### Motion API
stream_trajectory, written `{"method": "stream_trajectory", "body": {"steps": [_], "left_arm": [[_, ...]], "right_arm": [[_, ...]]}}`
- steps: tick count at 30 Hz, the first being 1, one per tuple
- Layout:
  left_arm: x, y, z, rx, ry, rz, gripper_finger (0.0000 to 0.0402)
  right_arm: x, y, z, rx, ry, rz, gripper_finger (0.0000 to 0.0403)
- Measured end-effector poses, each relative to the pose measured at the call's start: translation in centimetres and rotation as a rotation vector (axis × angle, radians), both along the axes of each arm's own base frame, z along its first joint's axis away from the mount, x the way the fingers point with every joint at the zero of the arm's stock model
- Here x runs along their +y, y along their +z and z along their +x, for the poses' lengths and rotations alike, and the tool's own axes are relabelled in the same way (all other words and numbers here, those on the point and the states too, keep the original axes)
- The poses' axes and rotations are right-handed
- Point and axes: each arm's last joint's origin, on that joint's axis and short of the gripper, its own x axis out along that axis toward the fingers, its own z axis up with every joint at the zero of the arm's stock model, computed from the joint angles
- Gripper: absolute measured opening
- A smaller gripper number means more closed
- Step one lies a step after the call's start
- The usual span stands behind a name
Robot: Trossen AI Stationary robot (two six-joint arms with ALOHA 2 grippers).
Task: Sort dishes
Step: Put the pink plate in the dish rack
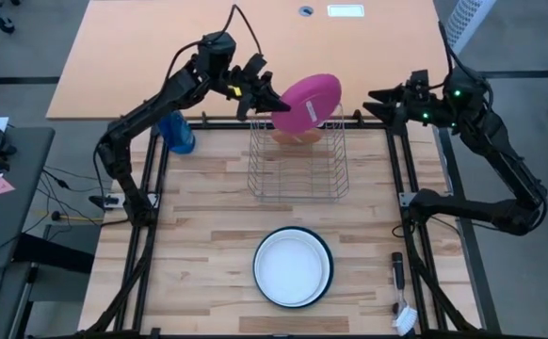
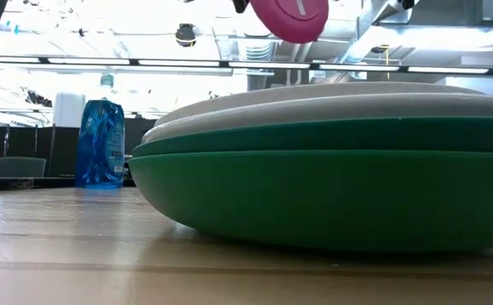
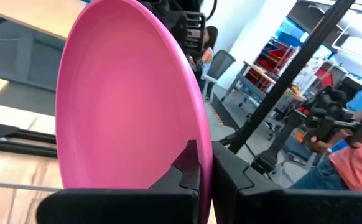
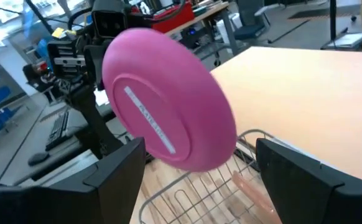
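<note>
The magenta-pink plate [image 1: 308,102] is held on edge above the far end of the wire dish rack [image 1: 298,158], clear of the wires and not resting in any slot. The left gripper [image 1: 272,101] is clamped on the plate's rim, with one finger on each face of the rim as seen in the left wrist view, where the plate [image 3: 128,99] fills most of the picture. The plate is tilted, its underside turned toward the right arm; the right wrist view shows that underside [image 4: 168,124] above the rack wires [image 4: 196,190]. A salmon-orange plate [image 1: 298,137] stands in the rack directly below the held plate, partly hidden by it. Near the front edge of the table [image 1: 208,217], a stack of plates lies flat: a white plate with dark rim [image 1: 294,266] is on top in the high view, and the low view shows a dark green plate [image 2: 331,191] at the bottom of the stack with paler plates [image 2: 331,106] above it. The blue dish-soap bottle [image 1: 178,132] stands upright on the table to the left of the rack. The right gripper [image 1: 376,98] waits at the table's far right corner, holding nothing, its fingers spread wide apart.
</note>
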Motion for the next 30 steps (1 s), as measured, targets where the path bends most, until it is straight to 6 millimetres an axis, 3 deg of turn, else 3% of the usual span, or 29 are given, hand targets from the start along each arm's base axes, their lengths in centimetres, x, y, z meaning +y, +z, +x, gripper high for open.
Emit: {"method": "stream_trajectory", "body": {"steps": [11,20,30], "left_arm": [[-2.5,0.4,1.6,-0.045,0.003,0.048,0.0004],[-3.0,-1.6,2.6,0.029,0.002,-0.028,0.0004],[-3.8,-1.1,3.1,0.004,-0.002,-0.063,0.0004]], "right_arm": [[0.7,0.1,-0.2,-0.012,0.111,0.008,0.0308],[1.8,-0.1,-1.3,0.02,0.143,0.007,0.0308],[3.0,-0.3,-2.5,0.063,0.158,-0.068,0.0303]]}}
